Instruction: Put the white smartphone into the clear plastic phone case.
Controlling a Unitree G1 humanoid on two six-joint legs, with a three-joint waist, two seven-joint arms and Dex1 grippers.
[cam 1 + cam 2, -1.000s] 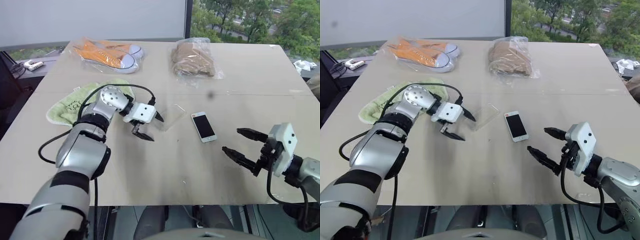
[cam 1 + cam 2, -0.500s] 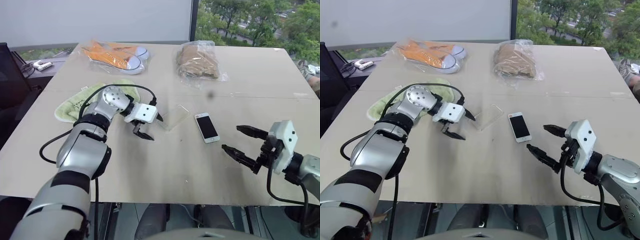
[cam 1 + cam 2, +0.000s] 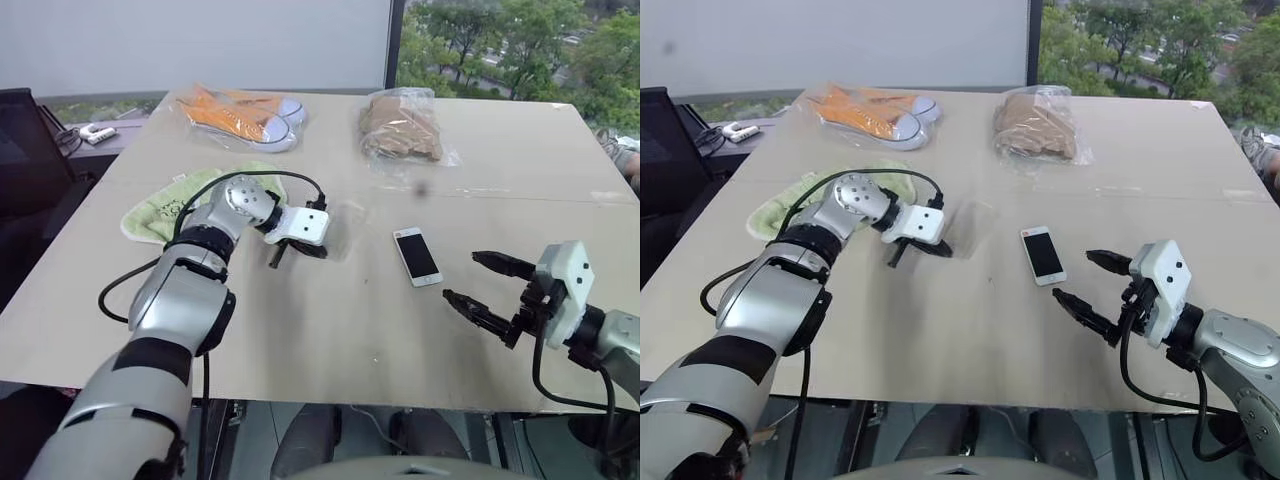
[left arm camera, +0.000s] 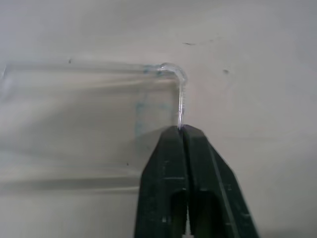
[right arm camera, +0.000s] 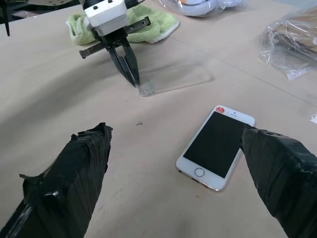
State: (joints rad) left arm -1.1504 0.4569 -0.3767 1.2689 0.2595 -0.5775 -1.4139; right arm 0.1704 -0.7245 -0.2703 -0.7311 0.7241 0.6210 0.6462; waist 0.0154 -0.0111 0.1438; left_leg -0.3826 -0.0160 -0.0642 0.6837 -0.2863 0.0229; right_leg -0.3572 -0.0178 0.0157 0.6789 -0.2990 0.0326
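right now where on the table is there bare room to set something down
Bare table along the near edge, between left gripper shut on the clear case and open right gripper. Crowded: far edge with bagged shoes, brown bag; towel; smartphone.

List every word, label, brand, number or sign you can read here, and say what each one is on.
No text reads clearly.
Light green cloth: dark embroidered marks near one corner, too small to read.
White smartphone with black screen: small red spot at the top edge, no legible characters; screen blank.

Soft daylight (L wrist blurry)
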